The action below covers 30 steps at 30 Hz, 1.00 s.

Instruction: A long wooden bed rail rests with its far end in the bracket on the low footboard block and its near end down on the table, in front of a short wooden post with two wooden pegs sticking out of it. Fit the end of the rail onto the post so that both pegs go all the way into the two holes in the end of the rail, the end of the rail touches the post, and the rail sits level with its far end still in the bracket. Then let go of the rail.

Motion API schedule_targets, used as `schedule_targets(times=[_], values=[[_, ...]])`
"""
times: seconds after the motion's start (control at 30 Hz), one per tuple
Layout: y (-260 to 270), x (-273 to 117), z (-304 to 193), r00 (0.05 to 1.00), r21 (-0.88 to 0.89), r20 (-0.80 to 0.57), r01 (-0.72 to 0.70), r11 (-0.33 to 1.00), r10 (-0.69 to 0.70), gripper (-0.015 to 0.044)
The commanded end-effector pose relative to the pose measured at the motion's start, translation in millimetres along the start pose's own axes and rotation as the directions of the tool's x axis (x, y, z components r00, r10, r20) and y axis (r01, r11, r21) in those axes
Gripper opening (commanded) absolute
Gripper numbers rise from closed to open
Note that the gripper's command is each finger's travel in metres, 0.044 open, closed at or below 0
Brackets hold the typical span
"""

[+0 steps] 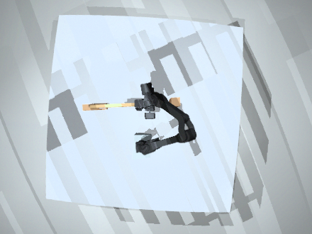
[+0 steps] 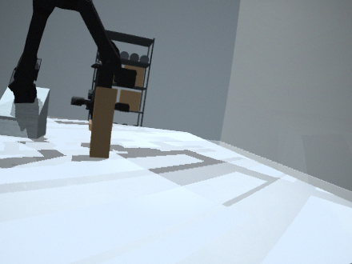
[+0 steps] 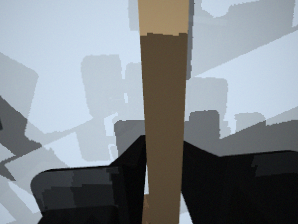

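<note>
In the top view the long wooden rail [image 1: 117,105] lies left to right across the table. Its far end rests at the low footboard block [image 1: 86,106]. My gripper [image 1: 142,104] [image 3: 155,138] is shut on the rail near its near end. The wrist view shows the rail [image 3: 162,110] running straight up between my two dark fingers. The short wooden post [image 1: 174,101] [image 2: 102,120] stands just beyond the gripper, partly under the arm. The pegs, the holes and the rail's near end are hidden, so I cannot tell whether they meet. In the side view the post hides the rail.
The arm's base [image 1: 143,146] sits in front of the rail, on a grey block [image 2: 34,114]. A dark shelf rack [image 2: 138,80] with boxes stands behind the table. A grey wall [image 2: 288,88] runs along the right. Moving shadows patch the table.
</note>
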State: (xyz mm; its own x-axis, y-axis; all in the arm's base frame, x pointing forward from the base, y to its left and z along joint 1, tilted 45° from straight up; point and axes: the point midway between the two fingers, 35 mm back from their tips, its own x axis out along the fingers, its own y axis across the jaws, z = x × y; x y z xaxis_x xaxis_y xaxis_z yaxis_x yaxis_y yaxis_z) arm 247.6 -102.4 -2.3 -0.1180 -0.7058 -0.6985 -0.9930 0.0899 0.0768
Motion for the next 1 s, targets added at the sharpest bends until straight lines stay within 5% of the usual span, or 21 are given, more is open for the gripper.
schedule_targets(times=[0.0, 0.97], values=[[-2.7, -5.9, 1.1, 1.0, 0.004, 0.012, 0.013, 1.0, -0.013, 0.0], [-1.4, -4.0, 1.1, 1.0, 0.004, 0.012, 0.013, 1.0, -0.013, 0.0]])
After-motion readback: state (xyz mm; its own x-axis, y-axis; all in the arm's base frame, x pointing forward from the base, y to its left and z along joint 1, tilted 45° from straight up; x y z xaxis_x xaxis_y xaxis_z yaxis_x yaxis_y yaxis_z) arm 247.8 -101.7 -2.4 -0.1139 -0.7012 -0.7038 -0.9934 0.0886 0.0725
